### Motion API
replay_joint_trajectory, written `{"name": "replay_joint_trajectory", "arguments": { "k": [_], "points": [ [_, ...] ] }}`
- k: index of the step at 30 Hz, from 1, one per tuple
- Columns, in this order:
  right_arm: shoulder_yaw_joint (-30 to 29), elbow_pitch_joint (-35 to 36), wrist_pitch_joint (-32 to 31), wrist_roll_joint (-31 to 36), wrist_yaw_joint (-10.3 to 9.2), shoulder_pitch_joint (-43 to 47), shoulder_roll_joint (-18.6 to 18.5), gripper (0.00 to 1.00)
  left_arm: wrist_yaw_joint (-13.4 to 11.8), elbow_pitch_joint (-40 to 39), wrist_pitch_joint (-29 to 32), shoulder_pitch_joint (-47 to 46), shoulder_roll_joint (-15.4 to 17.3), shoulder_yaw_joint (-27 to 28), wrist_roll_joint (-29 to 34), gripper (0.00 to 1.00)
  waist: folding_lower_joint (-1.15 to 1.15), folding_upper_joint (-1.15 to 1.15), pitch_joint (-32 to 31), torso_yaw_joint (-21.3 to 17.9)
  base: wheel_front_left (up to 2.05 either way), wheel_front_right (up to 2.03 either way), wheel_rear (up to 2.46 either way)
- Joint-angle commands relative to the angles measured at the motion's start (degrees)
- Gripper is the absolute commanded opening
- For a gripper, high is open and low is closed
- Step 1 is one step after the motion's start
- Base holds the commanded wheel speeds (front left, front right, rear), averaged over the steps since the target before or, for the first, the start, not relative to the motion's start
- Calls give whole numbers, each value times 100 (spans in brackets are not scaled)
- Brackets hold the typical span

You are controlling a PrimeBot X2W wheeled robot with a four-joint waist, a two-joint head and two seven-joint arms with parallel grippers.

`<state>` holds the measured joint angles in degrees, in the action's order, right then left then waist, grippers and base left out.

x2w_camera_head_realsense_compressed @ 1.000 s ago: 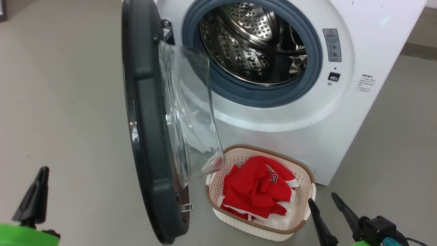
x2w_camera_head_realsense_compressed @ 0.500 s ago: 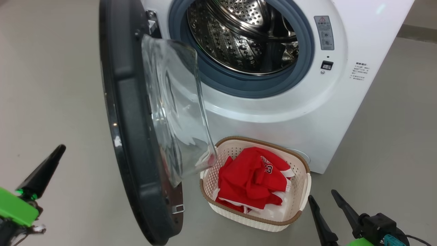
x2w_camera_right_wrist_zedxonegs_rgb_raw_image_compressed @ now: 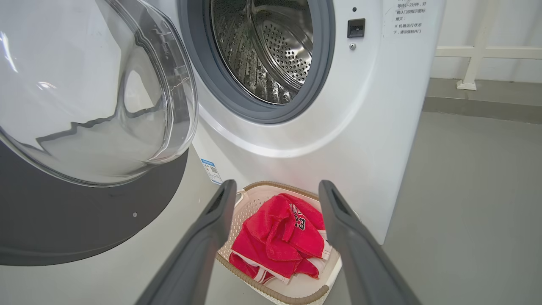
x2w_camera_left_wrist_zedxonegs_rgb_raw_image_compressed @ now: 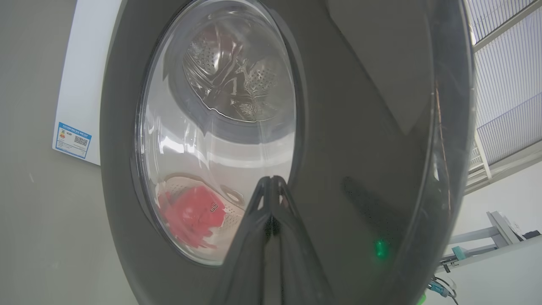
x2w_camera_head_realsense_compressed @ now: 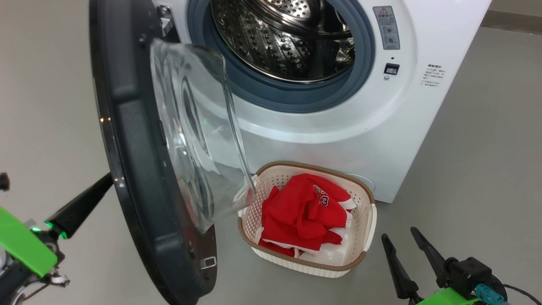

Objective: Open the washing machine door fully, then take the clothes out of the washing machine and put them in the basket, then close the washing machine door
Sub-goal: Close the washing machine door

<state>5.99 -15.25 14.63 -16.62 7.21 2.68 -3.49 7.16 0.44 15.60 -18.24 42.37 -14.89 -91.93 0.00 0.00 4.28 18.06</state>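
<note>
Now pressed shut and empty, the left gripper (x2w_camera_left_wrist_zedxonegs_rgb_raw_image_compressed: pixel 271 183) aims its tips at the dark outer face of the washing machine door (x2w_camera_left_wrist_zedxonegs_rgb_raw_image_compressed: pixel 360 127); whether they touch it is unclear. The left wrist view shows that face, the head view the glass inner side. A second ago this gripper pointed upright, well clear. The right gripper (x2w_camera_right_wrist_zedxonegs_rgb_raw_image_compressed: pixel 277 186) hangs wide open, empty, near the basket (x2w_camera_right_wrist_zedxonegs_rgb_raw_image_compressed: pixel 250 212) holding the clothes (x2w_camera_right_wrist_zedxonegs_rgb_raw_image_compressed: pixel 275 241), by the washing machine (x2w_camera_right_wrist_zedxonegs_rgb_raw_image_compressed: pixel 372 127).
</note>
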Motion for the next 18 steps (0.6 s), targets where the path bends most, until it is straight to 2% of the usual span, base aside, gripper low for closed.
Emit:
{"name": "replay_joint_trajectory", "arguments": {
  "k": [1,18],
  "points": [
    [109,148,37,57,28,-264,-20,100,33,-179,51,-376,258,322,-85,0,0,0,31,-32,0,0,0],
    [113,156,37,34,28,-384,39,100,33,-609,571,-622,-15,527,32,0,0,0,144,-450,0,0,0]
  ]
}}
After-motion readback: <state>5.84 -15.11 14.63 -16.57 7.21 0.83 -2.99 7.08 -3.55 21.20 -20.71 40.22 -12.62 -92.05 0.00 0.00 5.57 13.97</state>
